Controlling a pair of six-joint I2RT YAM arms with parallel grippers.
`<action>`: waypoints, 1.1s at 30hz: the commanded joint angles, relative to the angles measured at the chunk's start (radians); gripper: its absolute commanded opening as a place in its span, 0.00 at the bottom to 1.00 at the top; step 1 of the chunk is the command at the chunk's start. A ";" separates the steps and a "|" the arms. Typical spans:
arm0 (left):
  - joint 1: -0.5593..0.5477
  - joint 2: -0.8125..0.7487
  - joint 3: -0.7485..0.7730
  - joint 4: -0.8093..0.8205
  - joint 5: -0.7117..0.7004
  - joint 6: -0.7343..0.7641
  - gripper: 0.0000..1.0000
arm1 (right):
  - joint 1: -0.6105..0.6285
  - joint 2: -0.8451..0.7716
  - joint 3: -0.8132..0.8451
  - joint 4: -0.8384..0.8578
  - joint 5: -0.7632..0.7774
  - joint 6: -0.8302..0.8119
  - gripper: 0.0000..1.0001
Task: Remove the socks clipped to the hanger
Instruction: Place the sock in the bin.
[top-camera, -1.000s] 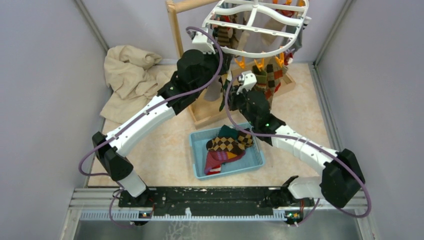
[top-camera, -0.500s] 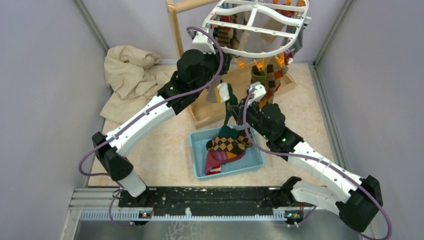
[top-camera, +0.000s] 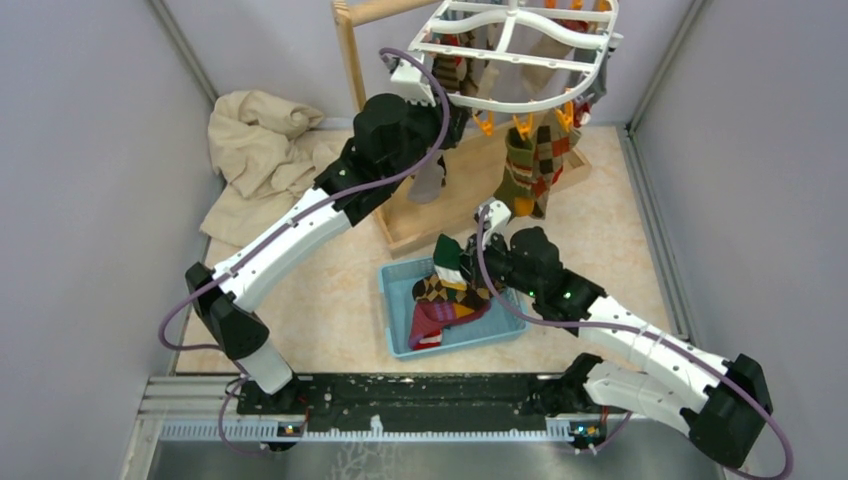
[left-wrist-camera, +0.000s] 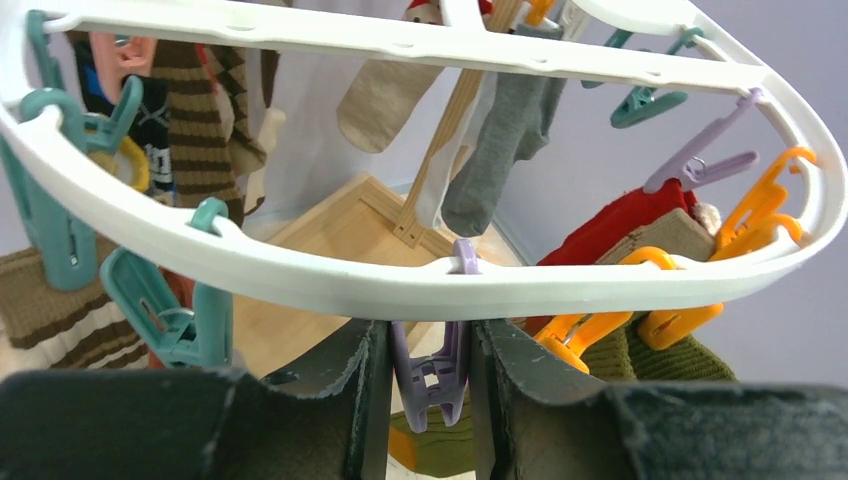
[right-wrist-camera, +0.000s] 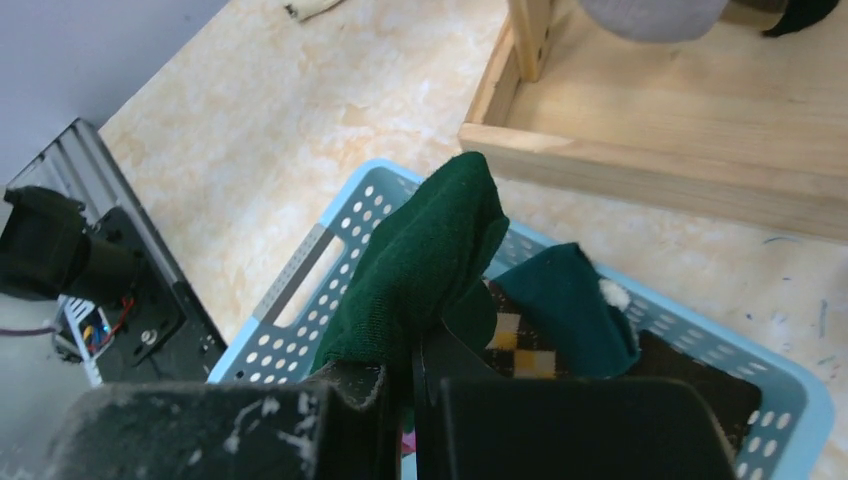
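Note:
The white hanger (top-camera: 520, 55) hangs from the wooden stand with several socks clipped under it, among them an argyle sock (top-camera: 530, 170) and a grey sock (top-camera: 430, 185). My left gripper (left-wrist-camera: 430, 385) reaches up under the hanger's rim (left-wrist-camera: 400, 285) and is shut on a purple clip (left-wrist-camera: 432, 370), squeezing it. Grey (left-wrist-camera: 500, 140), brown-striped (left-wrist-camera: 195, 110) and red (left-wrist-camera: 625, 225) socks hang behind. My right gripper (right-wrist-camera: 412, 370) is shut on a dark green sock (right-wrist-camera: 430, 250), free of the hanger, and holds it just above the blue basket (right-wrist-camera: 300, 290). From above, that green sock (top-camera: 447, 255) hangs over the basket's far edge.
The blue basket (top-camera: 395, 300) holds an argyle sock (top-camera: 450, 290) and a red one (top-camera: 435, 320). The wooden stand's post (top-camera: 350, 60) and base frame (top-camera: 420, 235) sit just behind it. A crumpled beige cloth (top-camera: 260, 150) lies at the far left. Grey walls close both sides.
My right gripper has come down and back from under the hanger to the basket, carrying the green sock, now off its clip. The left gripper has stayed on the purple clip.

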 joint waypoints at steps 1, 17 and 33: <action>-0.012 0.042 0.052 -0.001 0.096 0.032 0.27 | 0.029 -0.026 -0.021 0.022 -0.041 0.021 0.00; -0.054 0.129 0.165 -0.053 0.239 0.113 0.30 | 0.030 -0.028 -0.036 -0.097 0.105 0.042 0.61; -0.096 0.243 0.303 -0.056 0.357 0.125 0.33 | 0.030 -0.109 -0.017 -0.141 0.211 0.094 0.68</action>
